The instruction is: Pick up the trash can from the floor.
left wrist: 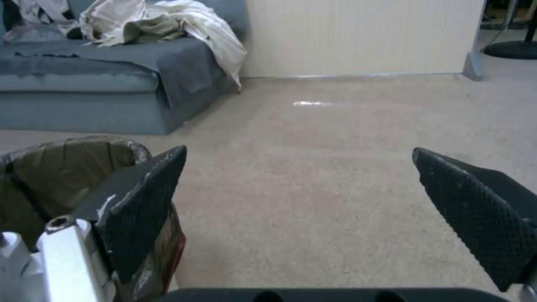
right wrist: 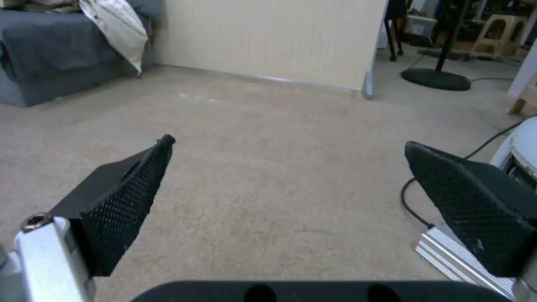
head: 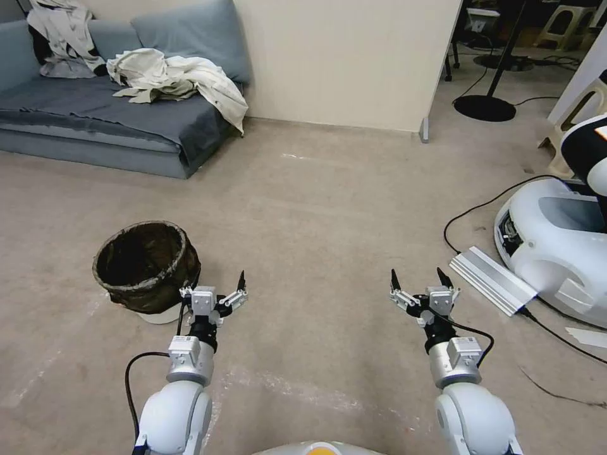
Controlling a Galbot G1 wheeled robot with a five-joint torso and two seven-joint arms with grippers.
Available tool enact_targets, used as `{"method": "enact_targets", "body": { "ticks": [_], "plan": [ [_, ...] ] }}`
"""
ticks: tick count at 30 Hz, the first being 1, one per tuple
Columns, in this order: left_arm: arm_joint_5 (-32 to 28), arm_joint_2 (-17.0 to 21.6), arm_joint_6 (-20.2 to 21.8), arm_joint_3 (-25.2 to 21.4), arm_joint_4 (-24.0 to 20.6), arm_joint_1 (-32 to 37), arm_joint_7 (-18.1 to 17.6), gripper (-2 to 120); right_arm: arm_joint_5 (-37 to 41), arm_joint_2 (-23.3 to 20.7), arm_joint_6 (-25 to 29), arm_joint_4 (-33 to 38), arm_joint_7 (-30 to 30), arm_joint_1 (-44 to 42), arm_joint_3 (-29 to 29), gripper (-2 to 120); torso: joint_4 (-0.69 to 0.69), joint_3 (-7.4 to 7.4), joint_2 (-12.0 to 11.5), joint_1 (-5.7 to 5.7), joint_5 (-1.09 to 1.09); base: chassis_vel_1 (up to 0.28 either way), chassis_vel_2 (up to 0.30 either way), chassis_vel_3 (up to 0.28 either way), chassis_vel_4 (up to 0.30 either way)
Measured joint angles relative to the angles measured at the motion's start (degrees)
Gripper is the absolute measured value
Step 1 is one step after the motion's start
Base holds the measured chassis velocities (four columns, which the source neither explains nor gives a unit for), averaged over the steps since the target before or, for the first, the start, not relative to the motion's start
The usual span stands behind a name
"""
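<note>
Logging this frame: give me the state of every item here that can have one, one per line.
trash can: upright on the floor, lined with a dark bag, not held.
left pincer: open, empty, beside the trash can.
right pincer: open, empty, over bare carpet.
sofa: crumpled pale cloth heaped on the seat.
metal rail: lying flat on the floor.
</note>
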Motion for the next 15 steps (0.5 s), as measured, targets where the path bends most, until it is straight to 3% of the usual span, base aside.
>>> {"method": "enact_targets", "body": {
  "ticks": [12, 13, 15],
  "plan": [
    [-0.02, -0.01, 0.06, -0.01, -0.08, 0.00, 0.00, 100, 0.12, -0.07, -0.31, 0.20, -0.02, -0.09, 0.07, 100, 0.00, 0.00, 0.00, 0.00, 0.01, 0.000, 0.000, 0.000, 0.000],
    [-0.33, -0.07, 0.38, -0.03, -0.36, 0.01, 0.00, 100, 0.57, -0.34, -1.36, 1.18, -0.12, -0.38, 0.32, 100, 0.01, 0.00, 0.00, 0.00, 0.02, 0.000, 0.000, 0.000, 0.000],
    [-4.16, -1.38, 4.87, -0.44, -3.83, -0.09, 0.56, 100, 2.93, -1.88, -6.72, 6.51, -0.57, -1.83, 2.09, 100, 0.00, 0.00, 0.00, 0.00, -0.01, 0.000, 0.000, 0.000, 0.000]
  ]
}}
